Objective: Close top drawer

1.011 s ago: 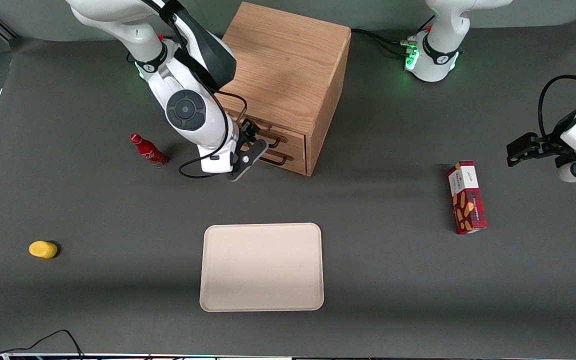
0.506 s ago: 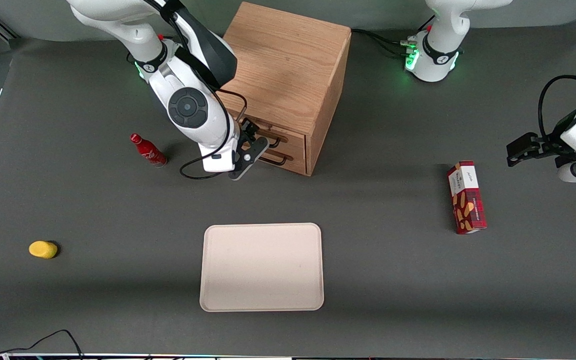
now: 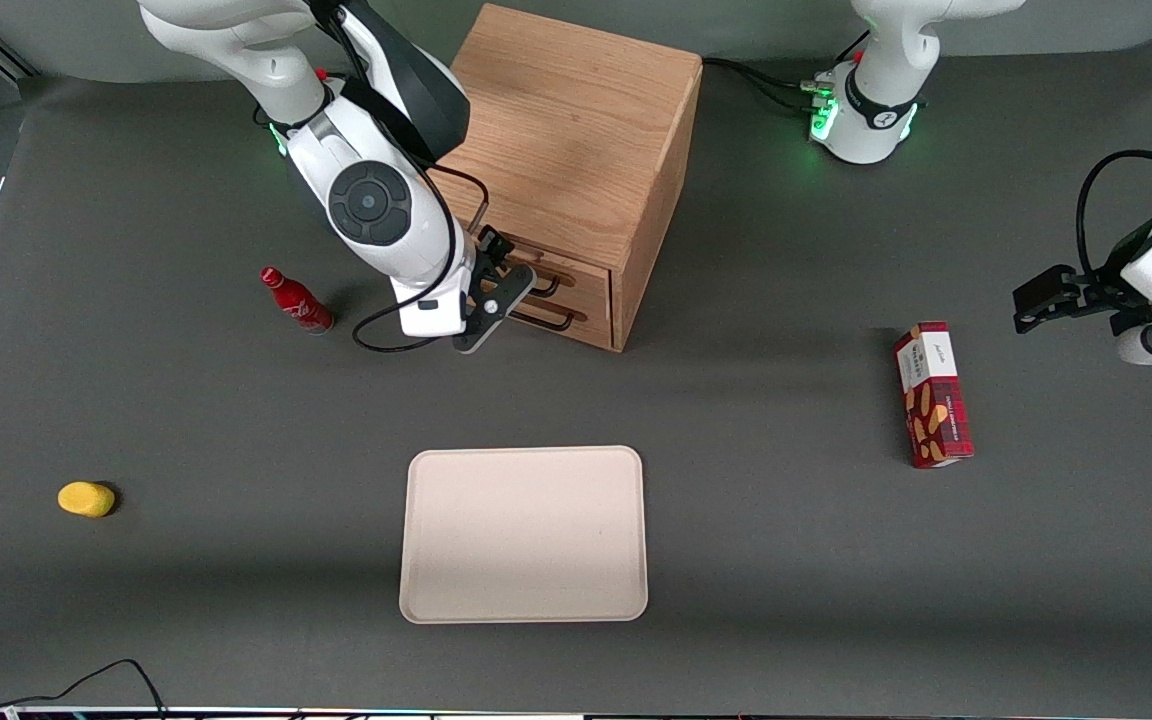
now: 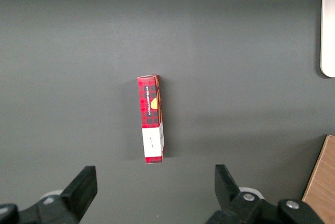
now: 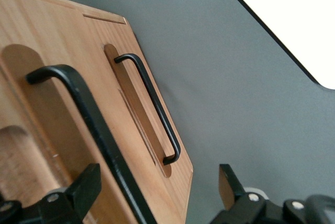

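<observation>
The wooden cabinet (image 3: 576,130) stands at the back of the table with its two drawer fronts facing the front camera. The top drawer (image 3: 584,277) looks almost flush with the cabinet's front. My right gripper (image 3: 496,288) is right against that drawer front, open. The drawer's black wire handle (image 5: 78,111) runs between the spread fingers (image 5: 84,187), and I see no contact with either one. The lower drawer's handle (image 5: 152,109) is farther on, near the cabinet's bottom edge.
A red bottle (image 3: 296,300) lies beside my arm toward the working arm's end. A beige tray (image 3: 524,535) sits nearer the front camera. A yellow object (image 3: 86,498) is near the table's working-arm end. A red box (image 3: 931,408) lies toward the parked arm's end.
My arm and gripper have risen slightly. The fingers stay open. Nothing else has moved.
</observation>
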You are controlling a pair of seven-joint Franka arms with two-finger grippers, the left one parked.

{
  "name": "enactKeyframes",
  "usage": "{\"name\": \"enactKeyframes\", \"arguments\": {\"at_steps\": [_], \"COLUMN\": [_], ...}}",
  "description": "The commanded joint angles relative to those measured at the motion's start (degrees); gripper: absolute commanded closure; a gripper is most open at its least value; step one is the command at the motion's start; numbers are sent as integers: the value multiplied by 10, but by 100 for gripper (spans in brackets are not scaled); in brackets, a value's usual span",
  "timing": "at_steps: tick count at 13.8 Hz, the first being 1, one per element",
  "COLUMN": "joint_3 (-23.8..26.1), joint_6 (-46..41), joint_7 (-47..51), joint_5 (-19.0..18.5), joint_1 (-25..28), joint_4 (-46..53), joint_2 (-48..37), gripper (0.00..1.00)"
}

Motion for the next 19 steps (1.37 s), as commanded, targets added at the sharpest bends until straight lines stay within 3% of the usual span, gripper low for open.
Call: {"name": "enactKeyframes", "arguments": {"at_steps": [1, 6, 9, 13, 15, 18, 19], "joint_3": [12, -8, -67, -154, -168, -199, -216], "joint_6": [-52, -180, -230, -228, -225, -212, -210], "joint_7": [32, 41, 28, 29, 35, 38, 38], "joint_5": [3, -1, -2, -1, -7, -55, -56], "joint_1": [-4, -11, -11, -16, -38, -54, -54], "joint_4": [43, 164, 202, 218, 222, 228, 224], "joint_2": [-11, -14, -25, -47, -49, -48, -50], "gripper": [0, 0, 0, 0, 0, 0, 0]}}
